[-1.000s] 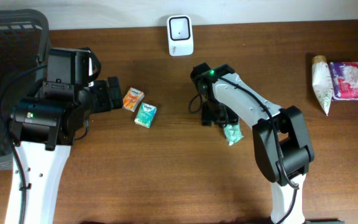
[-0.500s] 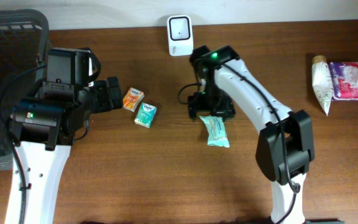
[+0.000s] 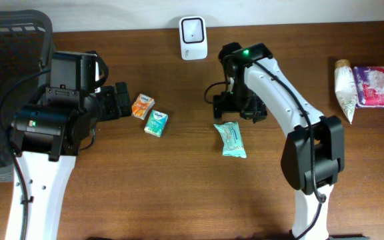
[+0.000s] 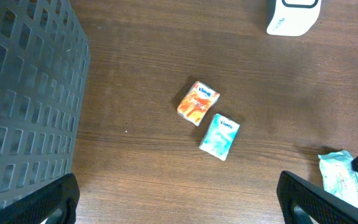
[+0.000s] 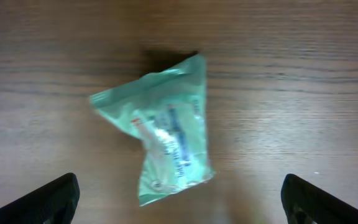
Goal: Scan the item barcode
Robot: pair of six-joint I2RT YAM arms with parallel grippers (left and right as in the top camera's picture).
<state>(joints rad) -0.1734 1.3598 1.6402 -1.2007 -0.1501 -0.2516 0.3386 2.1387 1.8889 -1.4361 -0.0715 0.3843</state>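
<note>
As our right gripper hovered, jaws apart, twelve o'clock of the green packet, our left gripper, jaws wide too, faced three o'clock; tissue packs lay before it.

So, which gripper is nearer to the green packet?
Right. The right gripper hangs open close beside the green packet, not touching; the left gripper sits far away, beyond the teal tissue pack.

A dark mesh basket sits at the left edge of the brown wooden surface. Nearby, an orange tissue pack lies just beside a teal tissue pack. Far right, a white cone-shaped pouch touches a purple packet.
</note>
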